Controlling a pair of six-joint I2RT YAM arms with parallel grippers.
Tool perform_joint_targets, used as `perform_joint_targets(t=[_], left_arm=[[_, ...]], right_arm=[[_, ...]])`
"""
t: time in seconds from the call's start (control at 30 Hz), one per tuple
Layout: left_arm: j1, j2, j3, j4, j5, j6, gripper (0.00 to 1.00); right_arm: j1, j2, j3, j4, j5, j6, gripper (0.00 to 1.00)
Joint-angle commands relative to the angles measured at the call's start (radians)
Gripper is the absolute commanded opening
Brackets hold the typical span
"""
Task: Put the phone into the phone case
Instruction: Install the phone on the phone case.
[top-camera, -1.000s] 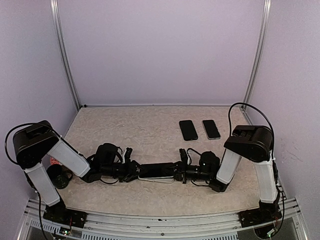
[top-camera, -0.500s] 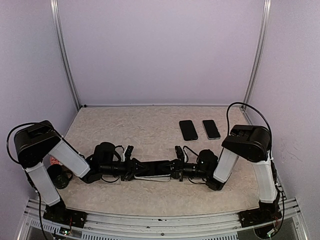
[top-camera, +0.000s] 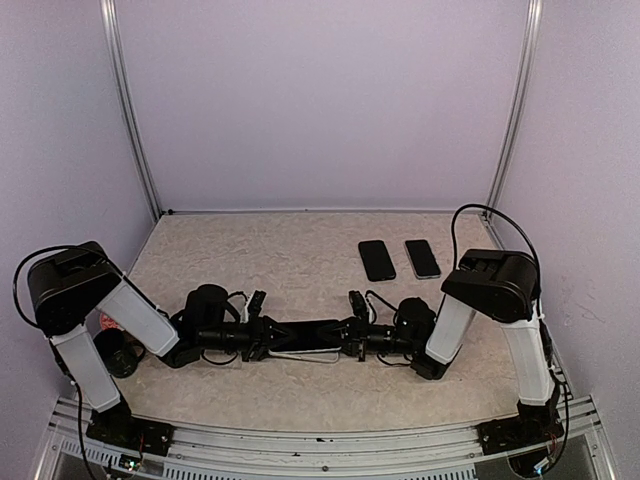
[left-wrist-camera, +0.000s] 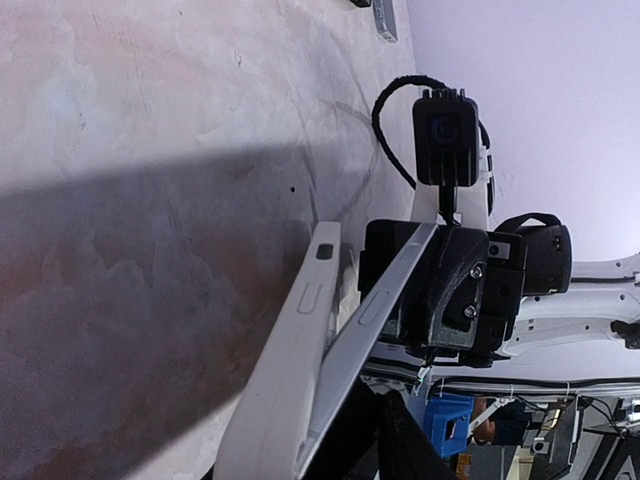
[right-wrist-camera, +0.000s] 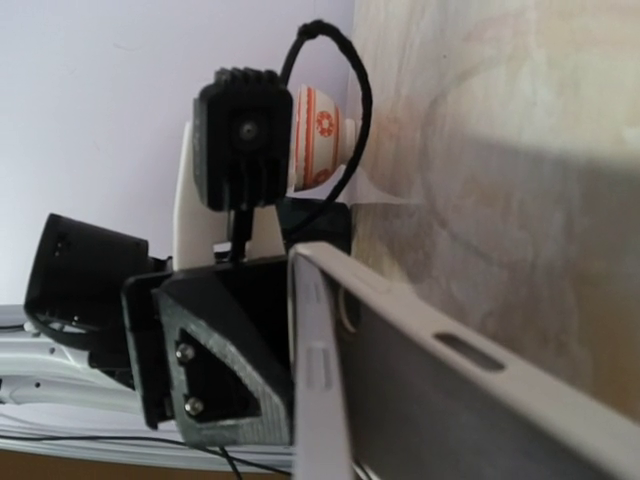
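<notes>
Your right hand (top-camera: 352, 332) is pinched fully together on the right end of what I take for the phone case (right-wrist-camera: 410, 322), whose pale rim with its cut-outs runs away from that wrist camera. Your left hand (top-camera: 262, 335) sits around the opposite end with its jaws part-way in. You cannot tell from these views whether they actually bite. Between the two hands, at lower centre of the overhead view, the phone (top-camera: 305, 332) and case sit low over the tabletop (top-camera: 280, 260), touching it or not I cannot say.

Watch the fit. In the left wrist view two pale edges spread like a narrow V, closed at the left hand's end and gaping toward the right, so the phone looks seated at one end only. If you squeeze with those edges out of line, the phone may ride over the rim rather than snap in, or the thin pinch on the right may lose the case. Both hands work so low that a dip would likely scrape a finger on the tabletop.

Both arms are folded down, elbows raised at far left and far right of the frame. The forearms are near level and point inward, with the hands nose to nose and rolled on their sides. Two other phones (top-camera: 377, 259) lie at upper right, well apart from the work.
</notes>
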Motion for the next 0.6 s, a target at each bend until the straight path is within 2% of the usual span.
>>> perform_joint_targets(t=[0.0, 0.23, 0.37, 0.57], left_arm=[[-0.024, -0.035, 0.013, 0.111, 0.048, 0.024, 0.26], [-0.024, -0.036, 0.004, 0.134, 0.053, 0.010, 0.20], [-0.024, -0.040, 0.002, 0.138, 0.055, 0.009, 0.14], [-0.022, -0.042, -0.004, 0.140, 0.055, 0.004, 0.11]], right_arm=[[0.015, 0.013, 0.014, 0.052, -0.032, -0.021, 0.02], [0.006, -0.005, 0.007, 0.016, -0.039, -0.049, 0.19], [0.001, -0.009, 0.006, 0.009, -0.045, -0.052, 0.25], [-0.004, -0.032, 0.002, -0.025, -0.053, -0.075, 0.35]])
